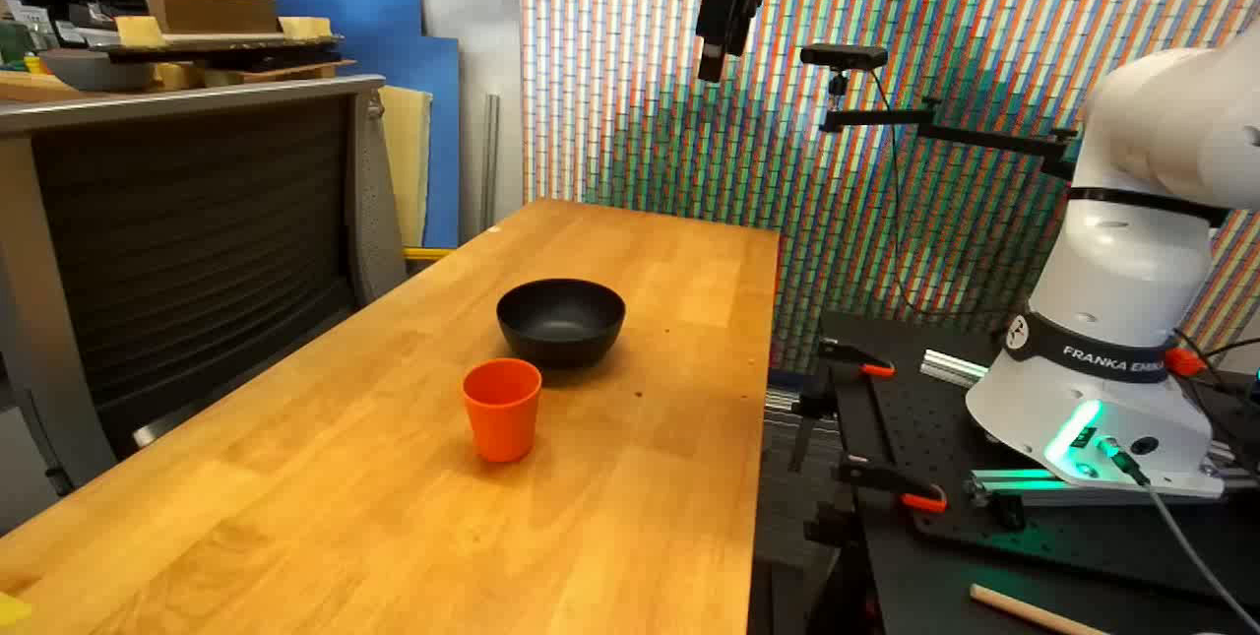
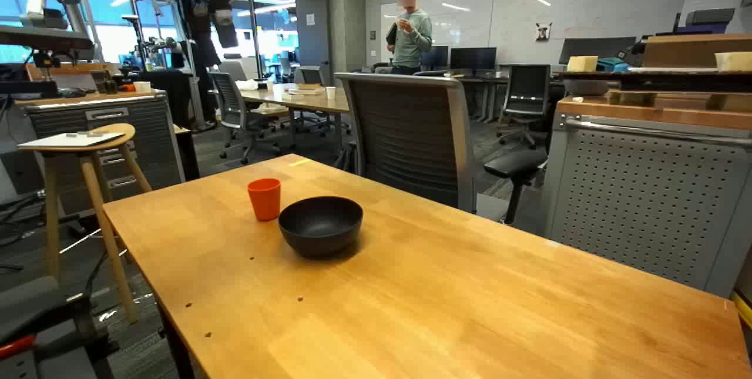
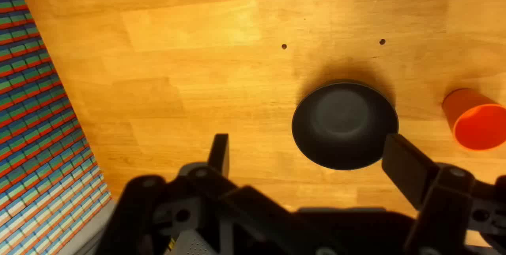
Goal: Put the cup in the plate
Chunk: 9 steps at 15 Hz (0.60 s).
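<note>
The orange-red cup (image 1: 502, 413) stands upright on the wooden table in both exterior views (image 2: 265, 200). The plate, a black bowl-like dish (image 1: 561, 325), stands close beside it, also in both exterior views (image 2: 321, 229). In the wrist view the plate (image 3: 344, 124) lies right of centre and the cup (image 3: 474, 120) is at the right edge, slightly cut off. My gripper (image 3: 306, 138) is open and empty, with its fingers wide apart. It hangs high above the table in both exterior views (image 1: 722, 64) (image 2: 226, 29). One finger overlaps the plate's rim in the wrist view but does not touch it.
The wooden table (image 1: 630, 537) carries the cup and plate. A grey office chair (image 2: 411, 138) stands against one long side. The robot's base (image 1: 1093, 399) is mounted on a black stand beside the table. A camera on an arm (image 1: 844, 56) and a patterned wall stand behind.
</note>
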### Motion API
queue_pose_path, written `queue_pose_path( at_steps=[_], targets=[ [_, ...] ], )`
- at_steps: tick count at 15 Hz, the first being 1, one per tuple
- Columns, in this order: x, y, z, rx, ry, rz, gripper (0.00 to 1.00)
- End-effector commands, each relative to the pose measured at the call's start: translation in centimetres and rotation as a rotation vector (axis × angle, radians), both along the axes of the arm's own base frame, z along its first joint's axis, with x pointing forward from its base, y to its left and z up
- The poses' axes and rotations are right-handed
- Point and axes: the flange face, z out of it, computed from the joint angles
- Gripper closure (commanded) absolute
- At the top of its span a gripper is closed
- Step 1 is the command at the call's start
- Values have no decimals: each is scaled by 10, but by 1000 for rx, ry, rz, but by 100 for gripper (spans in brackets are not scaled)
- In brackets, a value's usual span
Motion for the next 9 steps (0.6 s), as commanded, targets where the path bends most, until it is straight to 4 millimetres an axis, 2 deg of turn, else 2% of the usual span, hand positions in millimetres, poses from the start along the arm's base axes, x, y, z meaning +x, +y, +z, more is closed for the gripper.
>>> queue_pose_path(
  at_steps=[1,6,9],
  targets=[
    [1,0,3,0,-4,0,0],
    [2,1,8,0,-15,1,0],
    [24,12,-20,8,17,-15,0]
  ],
)
